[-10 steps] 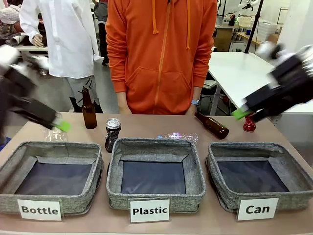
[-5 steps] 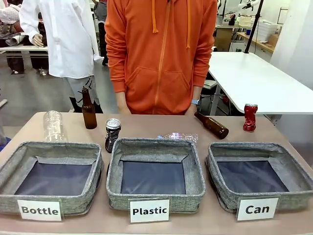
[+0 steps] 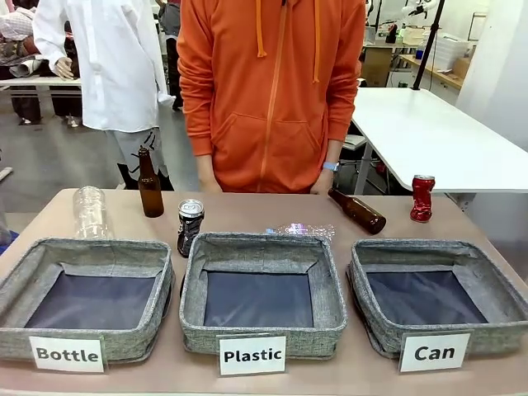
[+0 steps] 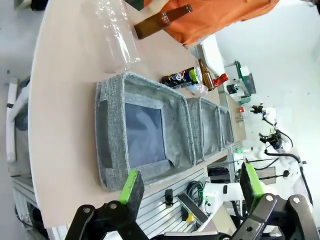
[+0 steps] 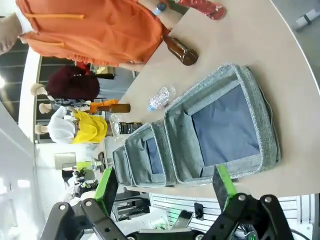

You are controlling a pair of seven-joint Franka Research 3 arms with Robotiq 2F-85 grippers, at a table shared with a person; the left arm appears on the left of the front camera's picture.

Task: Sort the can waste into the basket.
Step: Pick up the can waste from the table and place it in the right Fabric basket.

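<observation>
A dented red can (image 3: 422, 198) stands at the far right of the table, behind the grey basket labelled "Can" (image 3: 410, 250). A dark can with a silver top (image 3: 190, 227) stands at the back left corner of the middle bin. My left gripper (image 4: 191, 185) hangs open and empty off the table's left end, looking along the row of bins, with the dark can (image 4: 182, 78) far off. My right gripper (image 5: 165, 185) is open and empty too, high above the table's near edge by the "Can" basket (image 5: 257, 102). The red can (image 5: 202, 7) lies beyond that basket.
Grey bins labelled "Bottle" (image 3: 49, 252) and "Plastic" (image 3: 256, 242) stand left of the "Can" basket. Behind them are an upright brown bottle (image 3: 149, 186), a clear plastic bottle (image 3: 89, 212), a crushed plastic bottle (image 3: 301, 231) and a lying brown bottle (image 3: 357, 211). A person in orange (image 3: 268, 91) stands at the far edge.
A second ago both arms showed at the left and right edges of the front view; they have since pulled back out of it. The cans, bottles and bins have not moved.
</observation>
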